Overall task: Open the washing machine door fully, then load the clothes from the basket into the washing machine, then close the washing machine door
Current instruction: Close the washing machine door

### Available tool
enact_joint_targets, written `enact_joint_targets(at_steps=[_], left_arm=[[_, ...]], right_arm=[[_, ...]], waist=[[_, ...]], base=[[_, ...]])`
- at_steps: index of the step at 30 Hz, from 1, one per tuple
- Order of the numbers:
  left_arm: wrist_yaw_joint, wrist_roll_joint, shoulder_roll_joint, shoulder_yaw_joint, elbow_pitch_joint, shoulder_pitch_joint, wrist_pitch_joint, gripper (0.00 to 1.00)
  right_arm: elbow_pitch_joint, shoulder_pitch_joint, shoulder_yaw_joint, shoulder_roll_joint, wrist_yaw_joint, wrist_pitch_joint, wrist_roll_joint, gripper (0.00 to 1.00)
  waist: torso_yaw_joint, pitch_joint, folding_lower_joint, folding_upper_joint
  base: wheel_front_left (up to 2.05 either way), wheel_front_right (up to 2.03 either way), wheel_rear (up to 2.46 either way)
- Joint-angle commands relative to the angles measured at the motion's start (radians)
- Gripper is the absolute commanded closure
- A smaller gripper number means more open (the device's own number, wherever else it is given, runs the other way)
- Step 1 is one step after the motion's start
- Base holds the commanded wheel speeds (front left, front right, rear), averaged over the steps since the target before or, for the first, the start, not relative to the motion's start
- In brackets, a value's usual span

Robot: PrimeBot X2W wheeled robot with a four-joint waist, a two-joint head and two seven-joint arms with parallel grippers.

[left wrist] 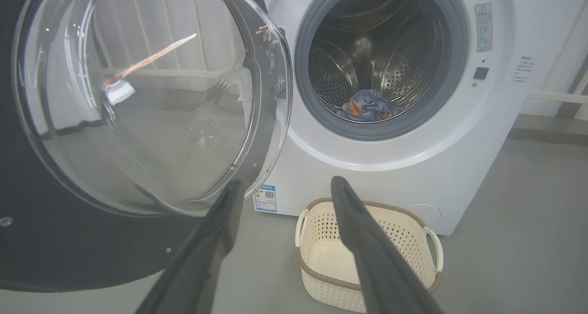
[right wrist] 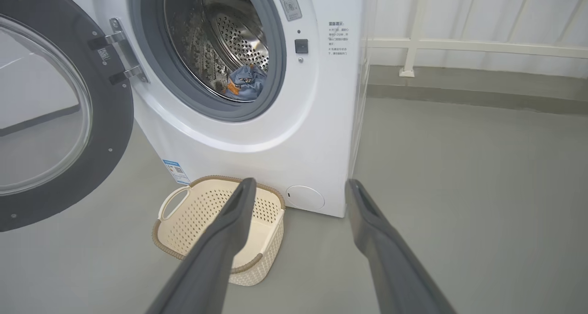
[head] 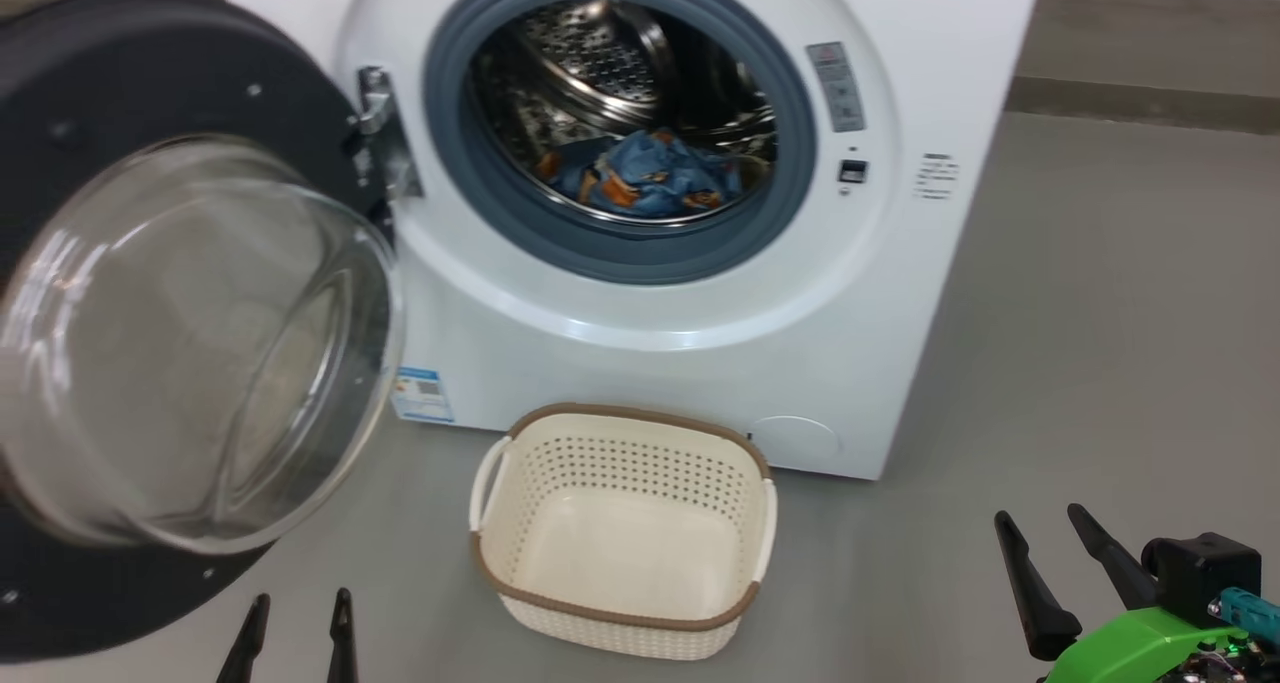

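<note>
The white washing machine stands ahead, and its round black door with the clear glass bowl is swung wide open to the left on its metal hinge. The clothes, blue fabric with orange-brown figures, lie at the bottom of the steel drum. On the floor in front sits the cream basket with nothing in it. My left gripper is open, low at the left, just below the door. My right gripper is open at the lower right, well right of the basket.
Grey floor stretches to the right of the machine. In the right wrist view a white rail and wall run behind it. The open door bulges close over my left fingers.
</note>
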Motion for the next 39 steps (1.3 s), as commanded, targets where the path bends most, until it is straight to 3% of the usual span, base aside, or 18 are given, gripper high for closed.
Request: enact_joint_targets(at_steps=[1,9,17,29,30,31,39], left_arm=[[0.012,0.003,0.022,0.039,-0.032,-0.02,0.003,0.0],[0.025,0.002,0.034,0.044,-0.056,-0.005,0.013,0.0],[0.055,-0.016,0.018,0.078,-0.086,0.029,-0.018,0.0],[0.062,-0.026,0.012,0.098,-0.114,0.054,-0.038,0.0],[0.06,-0.028,0.012,0.102,-0.12,0.053,-0.04,0.59],[0.055,-0.03,0.012,0.105,-0.128,0.052,-0.042,1.0],[-0.001,-0.069,0.004,0.155,-0.302,0.028,-0.051,1.0]], right_arm=[[-0.024,-0.029,0.02,-0.014,0.004,-0.012,0.004,0.0],[-0.003,-0.028,0.032,0.0,0.004,-0.022,0.006,0.0],[0.027,-0.111,0.101,-0.03,0.004,-0.012,0.015,0.0],[0.088,-0.164,0.152,-0.044,0.004,-0.035,0.038,0.0],[0.091,-0.166,0.154,-0.045,0.004,-0.037,0.04,0.0],[0.094,-0.167,0.155,-0.047,0.004,-0.038,0.041,0.0],[0.101,-0.179,0.159,-0.057,0.004,-0.037,0.045,0.0]], waist=[[0.087,-0.001,0.0,0.0],[0.229,-0.009,0.0,0.0],[0.256,0.025,0.0,0.0],[0.26,0.032,0.0,0.0],[0.26,0.032,0.0,0.0],[0.26,0.032,0.0,0.0],[0.267,0.04,0.0,0.0]], base=[[0.0,0.0,0.0],[0.0,0.0,0.0],[0.0,0.0,0.0],[0.0,0.0,0.0],[0.0,0.0,0.0],[0.0,0.0,0.0],[0.0,0.0,0.0]])
